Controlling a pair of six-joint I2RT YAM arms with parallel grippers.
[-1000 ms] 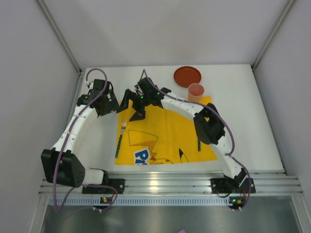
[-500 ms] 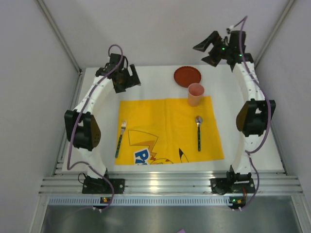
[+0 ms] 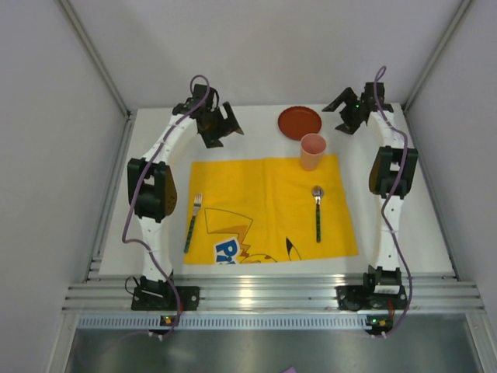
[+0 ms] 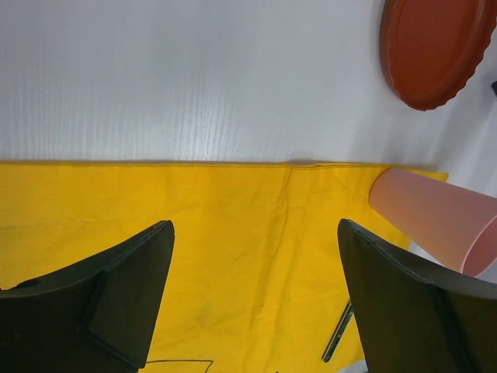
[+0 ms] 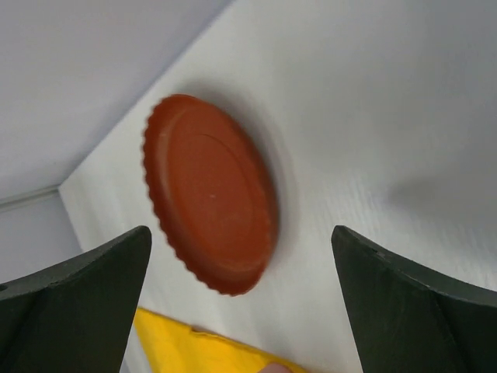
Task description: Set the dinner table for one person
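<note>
Left gripper [image 3: 220, 124] jaws wide, empty, near mat [image 3: 264, 210] far edge. Right gripper [image 3: 349, 109] jaws wide, empty, near red plate [image 3: 300, 123] on table [image 3: 256, 140].

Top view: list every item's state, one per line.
Mat, spread flat on the table.
Plate, empty, on the table beyond the mat.
Cup, upright at the mat's far right corner.
Fork, lying along the mat's left edge.
Spoon, lying on the mat's right side.
Left gripper, open, empty.
Right gripper, open, empty.
</note>
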